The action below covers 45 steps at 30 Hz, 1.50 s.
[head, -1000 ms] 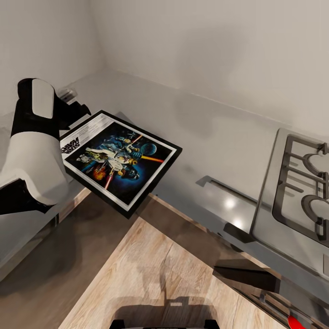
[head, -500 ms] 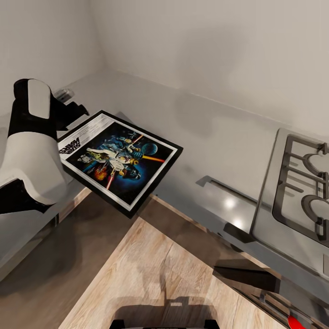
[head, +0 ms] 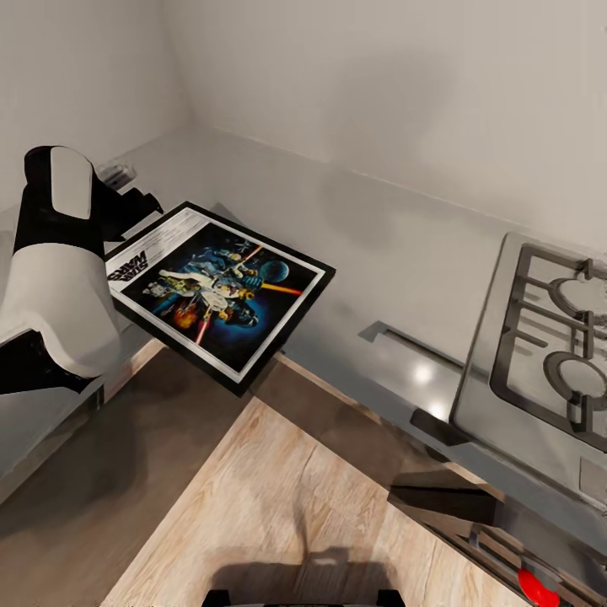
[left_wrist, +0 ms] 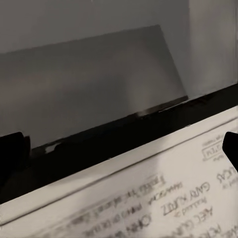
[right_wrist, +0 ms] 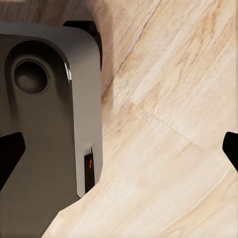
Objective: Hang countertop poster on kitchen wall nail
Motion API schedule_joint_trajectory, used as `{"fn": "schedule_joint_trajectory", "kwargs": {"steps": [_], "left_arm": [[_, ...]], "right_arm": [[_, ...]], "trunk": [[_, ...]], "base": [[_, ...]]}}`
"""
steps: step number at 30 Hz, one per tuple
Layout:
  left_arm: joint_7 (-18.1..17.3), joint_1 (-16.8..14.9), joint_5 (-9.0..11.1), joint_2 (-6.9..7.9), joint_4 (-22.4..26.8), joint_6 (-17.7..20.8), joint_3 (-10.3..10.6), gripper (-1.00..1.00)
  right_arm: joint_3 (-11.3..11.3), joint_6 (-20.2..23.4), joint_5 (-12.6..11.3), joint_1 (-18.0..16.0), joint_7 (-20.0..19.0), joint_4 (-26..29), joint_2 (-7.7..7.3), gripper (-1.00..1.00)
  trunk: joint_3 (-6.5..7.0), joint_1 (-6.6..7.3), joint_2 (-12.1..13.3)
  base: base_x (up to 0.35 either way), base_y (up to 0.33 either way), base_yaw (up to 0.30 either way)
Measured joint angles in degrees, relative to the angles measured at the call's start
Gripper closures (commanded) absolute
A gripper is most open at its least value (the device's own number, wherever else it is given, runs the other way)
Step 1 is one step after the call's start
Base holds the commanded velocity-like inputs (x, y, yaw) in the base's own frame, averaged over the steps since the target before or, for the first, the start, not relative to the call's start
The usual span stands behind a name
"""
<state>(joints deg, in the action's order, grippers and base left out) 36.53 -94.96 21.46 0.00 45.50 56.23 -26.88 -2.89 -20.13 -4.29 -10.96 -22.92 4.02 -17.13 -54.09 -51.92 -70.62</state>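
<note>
The black-framed poster hangs tilted in the air, half over the corner of the light grey kitchen countertop and half over the floor. My left gripper holds it at the white title-strip end, behind my white forearm. The left wrist view looks along the poster's black frame and printed white strip, and my left gripper has dark fingertips at both sides. My right gripper is open over wooden floor, with nothing between its fingers.
A steel gas hob with dark grates sits in the counter at the right. Dark glossy cabinet fronts run below the worktop. Plain walls meet in the corner behind. My grey base stands on the wood floor.
The whole head view has shifted, so the hob sits further left in the picture. The left arm edged slightly away with the poster still held; its tilt is about the same.
</note>
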Motion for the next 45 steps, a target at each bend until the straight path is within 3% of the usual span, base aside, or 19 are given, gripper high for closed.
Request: {"fn": "schedule_joint_trajectory", "kwargs": {"steps": [45], "left_arm": [[-0.1, 0.0, -0.1, 0.01, 0.5, 0.1, 0.0, -1.0]], "right_arm": [[0.0, 0.0, 0.0, 0.0, 0.0, 0.0, 0.01, -1.0]], "trunk": [[0.0, 0.01, 0.0]], "base": [[-0.031, -0.056, 0.0]]}}
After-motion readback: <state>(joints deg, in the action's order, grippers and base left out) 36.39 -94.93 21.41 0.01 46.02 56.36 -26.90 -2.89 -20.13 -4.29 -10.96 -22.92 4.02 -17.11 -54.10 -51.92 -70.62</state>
